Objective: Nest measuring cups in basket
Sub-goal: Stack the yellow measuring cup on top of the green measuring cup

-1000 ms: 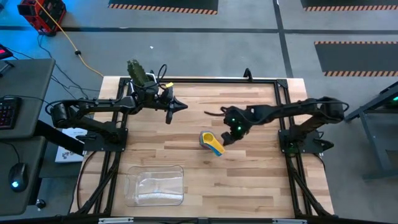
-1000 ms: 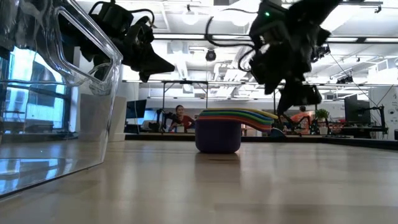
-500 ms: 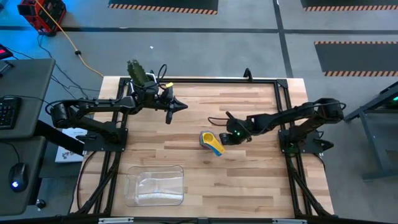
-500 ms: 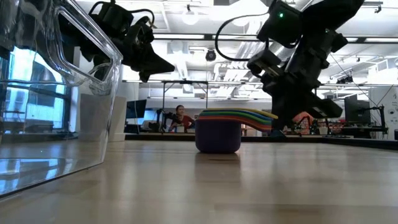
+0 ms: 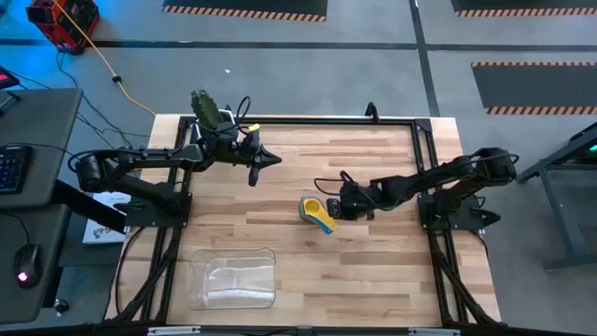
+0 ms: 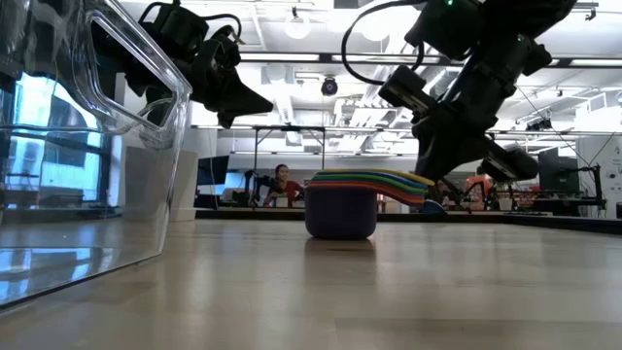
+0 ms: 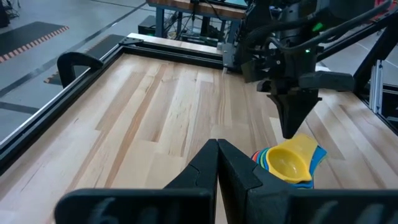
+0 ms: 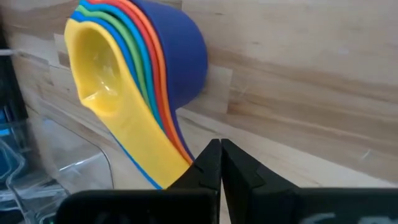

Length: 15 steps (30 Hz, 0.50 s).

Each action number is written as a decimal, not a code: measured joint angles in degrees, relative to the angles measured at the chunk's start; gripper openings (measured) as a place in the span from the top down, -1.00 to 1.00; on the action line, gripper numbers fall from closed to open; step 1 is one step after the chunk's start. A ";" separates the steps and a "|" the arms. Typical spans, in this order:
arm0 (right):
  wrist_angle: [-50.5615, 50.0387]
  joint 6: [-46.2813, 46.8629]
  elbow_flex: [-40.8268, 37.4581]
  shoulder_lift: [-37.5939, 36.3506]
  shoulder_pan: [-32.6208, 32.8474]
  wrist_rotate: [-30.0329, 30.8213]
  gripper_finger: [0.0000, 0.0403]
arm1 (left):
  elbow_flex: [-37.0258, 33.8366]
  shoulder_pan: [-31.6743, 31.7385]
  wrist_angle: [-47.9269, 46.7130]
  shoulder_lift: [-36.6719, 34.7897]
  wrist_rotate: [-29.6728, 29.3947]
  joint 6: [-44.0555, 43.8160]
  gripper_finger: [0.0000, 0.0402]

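Observation:
The measuring cups [image 5: 317, 213] stand nested in one stack on the wooden table, yellow on top, the dark blue one [image 6: 340, 214] at the bottom resting on the wood. Their handles [image 8: 155, 143] stick out toward the near right. My right gripper [image 5: 338, 208] is shut, low over the table, its tip [image 8: 219, 146] right beside the handles. The basket [image 5: 233, 277], a clear tray, sits on the table near the front left edge. My left gripper [image 5: 277, 160] hangs shut above the far left of the table, holding nothing. My right gripper reaches in from the table's right, pointing steeply down, with its shut fingertips [image 7: 291, 132] right against the side of the stacked handles [image 8: 183, 152]. Nothing is between the fingers. Whether the tips touch the handles I cannot tell.
A white pot with a cactus [image 5: 207, 107] stands at the far left corner. A black frame rail [image 5: 308, 121] runs along the table's edges. Bare wood lies between the cups and the basket. People sit in the room behind [image 6: 282, 183].
My right gripper has come down a little and turned, staying in about the same place beside the cups' handles. The stack of cups has stayed in place.

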 joint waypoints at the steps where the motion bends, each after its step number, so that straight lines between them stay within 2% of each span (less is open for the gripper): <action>1: 0.09 0.33 0.00 0.00 0.11 -0.11 0.99 | 0.00 0.00 -0.01 0.00 0.00 -0.03 1.00; 15: 3.30 3.17 0.02 0.00 2.45 -0.62 1.00 | 0.00 0.00 -0.04 -0.01 0.00 -0.17 1.00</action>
